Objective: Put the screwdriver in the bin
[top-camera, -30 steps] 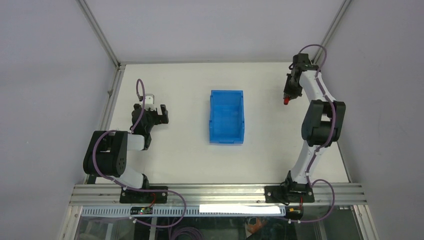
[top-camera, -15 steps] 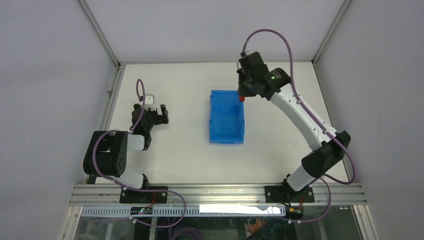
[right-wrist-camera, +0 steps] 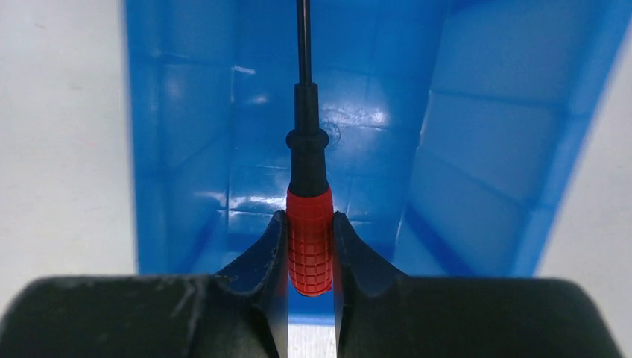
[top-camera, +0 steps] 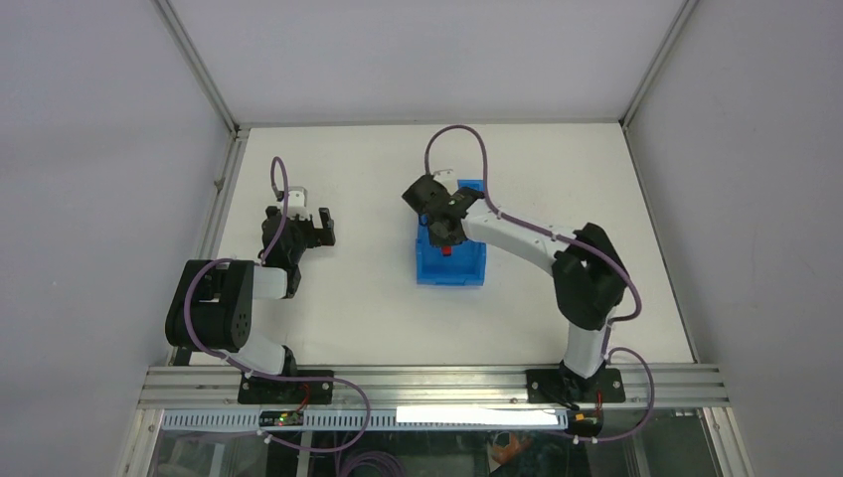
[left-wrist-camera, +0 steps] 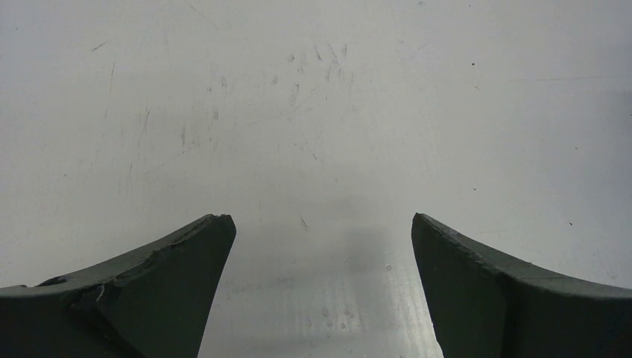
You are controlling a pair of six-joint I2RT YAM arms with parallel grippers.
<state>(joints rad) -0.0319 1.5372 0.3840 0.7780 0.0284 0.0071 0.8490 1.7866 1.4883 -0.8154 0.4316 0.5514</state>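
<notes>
My right end effector [right-wrist-camera: 310,224] is clamped on the screwdriver [right-wrist-camera: 307,160]. Its two fingers press the sides of the red handle [right-wrist-camera: 310,257], and the black shaft [right-wrist-camera: 302,45] points away from me, down into the bin [right-wrist-camera: 477,134]. From above, my wrist hangs over the bin's middle and the handle shows inside the bin's blue outline, so the carry to the bin looks finished. The wrist view agrees: blue floor and walls fill the space past the shaft, and the tool lines up roughly with the bin's long axis. I cannot tell whether the tip touches the bin floor or hangs above it, because the shaft runs out of the picture. What is left, as I judge it, is the release. The fingers have to part so the screwdriver drops or settles onto the bin floor, and then I have to lift clear of the walls. The tool is not yet lying in the bin on its own. My left end effector [left-wrist-camera: 320,220] sits well to the left of the bin over the bare worktop [top-camera: 358,298], with its fingers wide apart and nothing between them.
</notes>
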